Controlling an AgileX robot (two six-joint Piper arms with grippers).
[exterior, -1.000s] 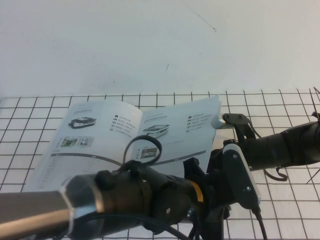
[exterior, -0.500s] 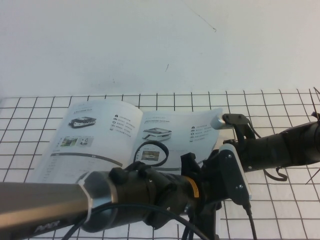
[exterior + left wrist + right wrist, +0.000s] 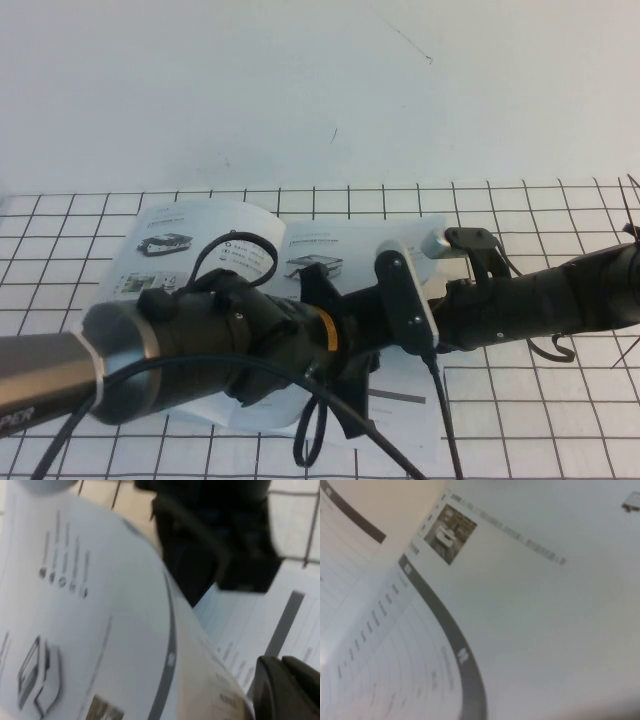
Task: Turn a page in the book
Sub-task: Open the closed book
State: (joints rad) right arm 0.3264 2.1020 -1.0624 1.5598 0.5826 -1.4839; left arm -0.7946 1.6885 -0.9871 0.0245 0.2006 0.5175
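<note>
The book (image 3: 180,245) lies open on the gridded table, its left leaf flat. The page (image 3: 400,232) on its right side is lifted and bowed over; it fills the left wrist view (image 3: 100,630) and the right wrist view (image 3: 545,605). Beneath it shows another leaf with a dark bar and table (image 3: 280,625). My left gripper (image 3: 345,405) hangs over the book's near edge, its dark tip (image 3: 287,690) beside the curled page. My right arm (image 3: 540,300) reaches in from the right. The right gripper (image 3: 200,575) is at the page's edge and shut; whether it holds the page stays hidden.
The white table with black grid lines (image 3: 560,400) stretches to both sides, and a plain white surface (image 3: 300,80) lies beyond it. Black cables (image 3: 440,420) trail from the left wrist over the book's near right corner.
My left arm has swung left and farther over the book. The page's raised far corner has sunk and the page bows more. The right arm has barely moved.
</note>
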